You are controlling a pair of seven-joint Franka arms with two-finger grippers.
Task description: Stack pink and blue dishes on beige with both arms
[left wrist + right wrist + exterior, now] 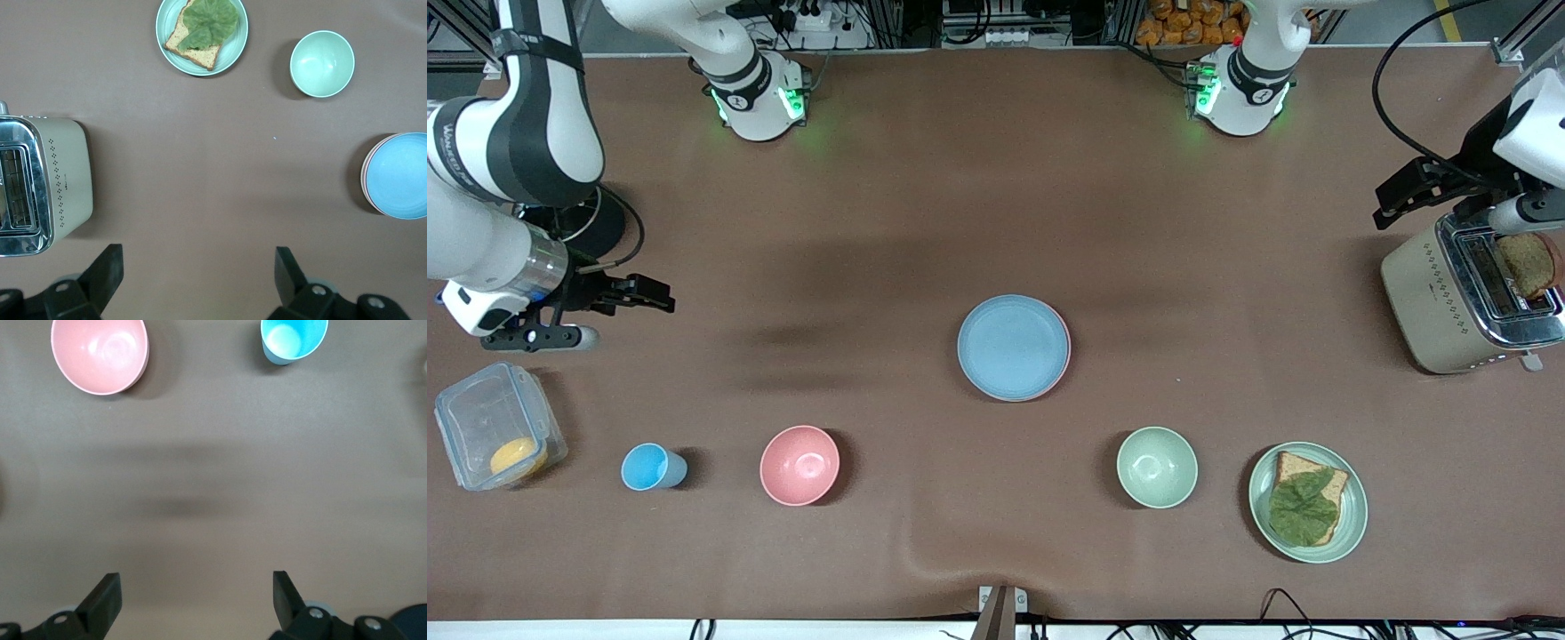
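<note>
Nearest the camera, pink bowl and blue cup, ahead of the spread, empty right gripper. Mid-table, blue plate stacked atop the pink plate. Left gripper likewise spread wide beside the toaster, holding nothing.

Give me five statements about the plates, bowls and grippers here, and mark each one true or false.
1. The blue plate tops the stack. True.
2. The pink plate lies alone beside the toaster. False: it sits under the blue plate, only its rim showing.
3. The left gripper is open. True.
4. The right gripper holds the blue cup. False: it is open and holds nothing.
5. The pink bowl contains bread. False: it is empty.
</note>
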